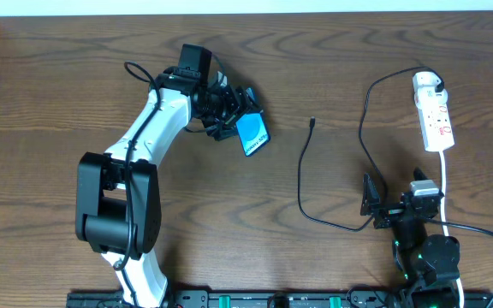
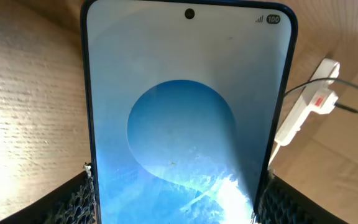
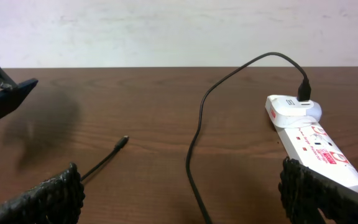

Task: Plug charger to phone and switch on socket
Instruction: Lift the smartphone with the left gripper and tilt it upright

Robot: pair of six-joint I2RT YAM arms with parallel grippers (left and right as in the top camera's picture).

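My left gripper is shut on the phone, which tilts above the table at centre left. In the left wrist view the blue screen of the phone fills the frame between the two pads. The charger cable lies loose on the wood, its black connector tip right of the phone and apart from it. Its other end is plugged into the white socket at the far right. My right gripper stands open and empty, well above the table, with the cable running between its fingers and the tip ahead to the left.
The socket's white cord runs down past my right arm toward the table's front edge. The socket lies just beyond the right finger. The far table edge meets a pale wall.
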